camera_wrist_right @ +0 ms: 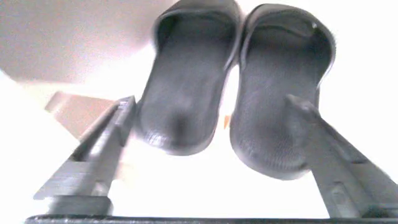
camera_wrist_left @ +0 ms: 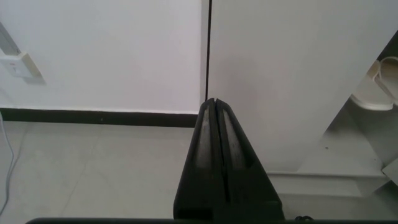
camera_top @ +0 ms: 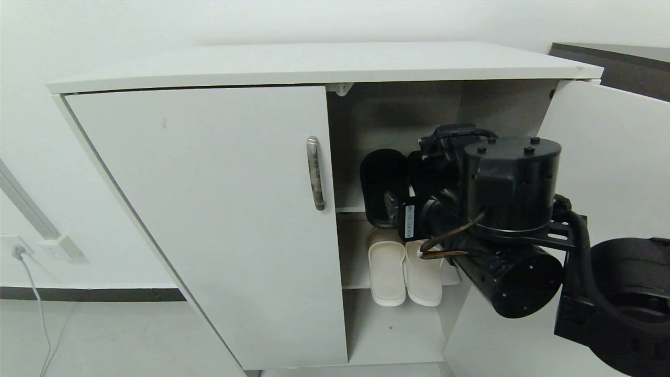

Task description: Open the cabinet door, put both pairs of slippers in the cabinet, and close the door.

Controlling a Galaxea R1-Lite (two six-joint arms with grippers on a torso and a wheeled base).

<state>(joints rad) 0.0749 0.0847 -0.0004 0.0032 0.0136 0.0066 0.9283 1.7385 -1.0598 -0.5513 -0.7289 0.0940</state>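
The white cabinet [camera_top: 324, 63] has its left door [camera_top: 209, 220] shut and its right door [camera_top: 607, 157] swung open. A pair of black slippers [camera_top: 382, 183] lies on the upper shelf, side by side [camera_wrist_right: 186, 93]. A pair of white slippers [camera_top: 403, 272] rests on the shelf below, and one edge of it shows in the left wrist view [camera_wrist_left: 373, 87]. My right arm reaches into the open side. My right gripper [camera_wrist_right: 208, 106] is open, its fingers spread wide just in front of the black slippers and not gripping them. My left gripper [camera_wrist_left: 214, 104] is shut and empty, low before the shut door.
The shut door has a metal handle [camera_top: 314, 173] at its inner edge. A wall socket with a cable [camera_top: 18, 254] sits low at the left, above a dark baseboard [camera_top: 89, 294]. Pale floor [camera_wrist_left: 93, 168] lies open left of the cabinet.
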